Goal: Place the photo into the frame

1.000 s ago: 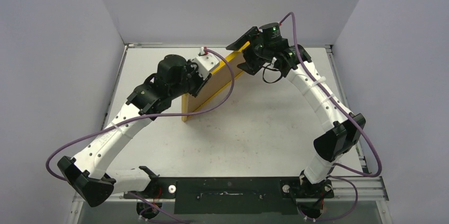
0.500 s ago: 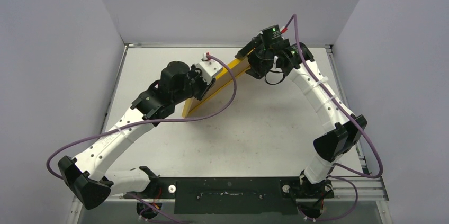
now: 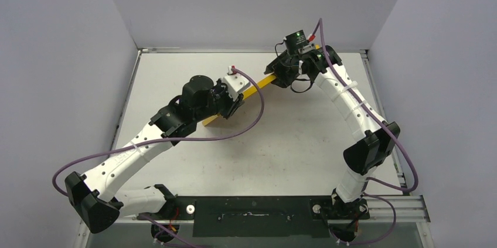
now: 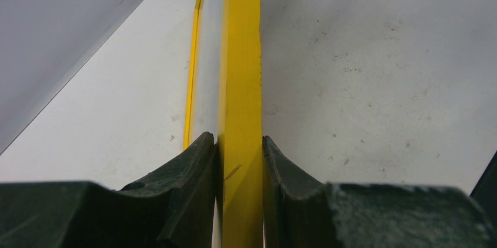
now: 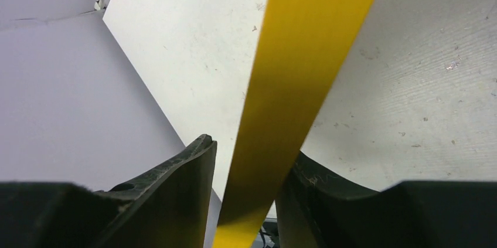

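The yellow frame (image 3: 258, 85) shows edge-on as a thin yellow bar running between the two arms above the table (image 3: 293, 136). My left gripper (image 3: 233, 100) is shut on its near-left rail; in the left wrist view both fingers press the yellow rail (image 4: 240, 54) at the gripper (image 4: 240, 148). My right gripper (image 3: 276, 77) is at the far-right end. In the right wrist view the rail (image 5: 305, 54) passes between the spread fingers of the gripper (image 5: 252, 154), touching the right finger with a gap beside the left one. The photo is not visible.
Grey walls close in the table on the left, back and right. A purple cable (image 3: 258, 107) loops from the left wrist over the frame. The back wall's foot (image 5: 105, 2) lies just beyond the right gripper.
The frame has tipped from showing its broad face to lying edge-on and lower. The left gripper moved right and down with it. The right gripper moved down along the far end.
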### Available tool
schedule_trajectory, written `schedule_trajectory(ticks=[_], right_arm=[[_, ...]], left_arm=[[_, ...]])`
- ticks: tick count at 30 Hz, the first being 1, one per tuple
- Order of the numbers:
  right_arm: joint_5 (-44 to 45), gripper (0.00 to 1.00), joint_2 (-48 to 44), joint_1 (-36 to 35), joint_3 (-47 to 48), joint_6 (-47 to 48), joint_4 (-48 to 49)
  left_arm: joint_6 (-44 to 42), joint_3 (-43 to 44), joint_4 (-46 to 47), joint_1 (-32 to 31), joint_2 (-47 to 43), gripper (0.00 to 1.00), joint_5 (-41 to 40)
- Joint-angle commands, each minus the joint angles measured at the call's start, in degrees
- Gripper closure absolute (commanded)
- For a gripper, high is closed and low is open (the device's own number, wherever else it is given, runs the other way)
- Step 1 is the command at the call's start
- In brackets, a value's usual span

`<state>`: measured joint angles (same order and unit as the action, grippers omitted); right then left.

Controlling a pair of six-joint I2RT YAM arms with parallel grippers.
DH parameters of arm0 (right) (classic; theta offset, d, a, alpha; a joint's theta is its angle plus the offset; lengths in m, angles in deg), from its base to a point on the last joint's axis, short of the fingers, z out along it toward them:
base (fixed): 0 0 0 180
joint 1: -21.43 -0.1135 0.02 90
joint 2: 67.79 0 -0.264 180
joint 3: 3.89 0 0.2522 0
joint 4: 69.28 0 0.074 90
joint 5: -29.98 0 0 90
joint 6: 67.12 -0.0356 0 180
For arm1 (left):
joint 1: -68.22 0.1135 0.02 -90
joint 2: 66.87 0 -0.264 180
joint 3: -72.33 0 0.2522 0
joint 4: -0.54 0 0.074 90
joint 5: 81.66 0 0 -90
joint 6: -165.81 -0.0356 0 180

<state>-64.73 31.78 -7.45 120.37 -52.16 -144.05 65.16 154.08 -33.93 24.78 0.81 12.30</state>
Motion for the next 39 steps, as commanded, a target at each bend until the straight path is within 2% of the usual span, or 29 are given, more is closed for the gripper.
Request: schedule_trajectory(ticks=[1,5,7,8,10,11,13,15,17,21,27,31,34,36,39], right_arm=[[0.58,0.62,-0.09,-0.07,0.85,0.52,-0.04],[0.48,0.77,-1.07,0.47,-0.55,0.79,0.58],[0.13,0.84,-1.37,1.07,-0.91,1.41,0.63],[-0.47,0.88,-1.43,1.35,-1.1,2.2,1.04],[-2.44,0.96,-1.27,2.31,-1.45,3.85,1.37],[-3.36,0.98,-1.29,2.82,-1.88,4.81,1.67],[-4.54,1.0,-1.75,4.11,-3.32,6.9,2.64],[-7.48,1.0,-2.78,5.95,-6.1,10.3,6.25],[-12.31,1.0,-3.21,8.32,-8.8,14.71,10.63],[-21.58,0.98,-3.42,12.95,-12.35,26.31,16.22],[-30.56,0.95,-3.56,17.46,-20.16,39.28,18.23],[-33.19,0.91,-3.56,19.78,-27.48,42.67,21.85],[-33.36,0.84,-3.61,22.06,-32.73,42.29,26.35],[-34.28,0.84,-2.98,22.96,-34.83,43.35,28.59],[-34.26,0.84,-1.09,23.73,-36.62,45.44,28.88]], left_arm=[[8.05,-1.77,0.98,-0.42,0.61,1.0,4.83],[8.48,-1.85,0.67,-0.53,0.61,1.0,4.1],[9.0,-1.97,0.75,-0.51,0.61,0.97,3.78],[9.5,-1.85,0.76,-0.47,0.76,0.92,3.7],[10.36,-1.41,0.69,-0.49,1.16,0.74,3.7],[11.95,-0.92,0.56,-0.49,1.4,0.64,4.17],[13.35,0.02,0.47,-0.46,1.73,0.51,5.94],[15.26,0.44,1.41,-0.46,1.75,0.4,7.78],[16.92,2.11,1.2,-0.45,1.99,0.33,9.46],[17.95,6.6,-0.23,-0.22,2.11,0.29,10.44],[22.04,7.94,2.04,3.28,4.01,0.24,6.58],[26.16,8.75,-1.4,7.4,7.01,0.24,3.93],[29.14,7.45,-3.06,12.25,8.34,0.24,6.31],[29.86,8.04,-6.15,15.19,9.69,0.24,9.59],[29.38,8.04,-12.37,17.14,11.24,0.24,8.34]])
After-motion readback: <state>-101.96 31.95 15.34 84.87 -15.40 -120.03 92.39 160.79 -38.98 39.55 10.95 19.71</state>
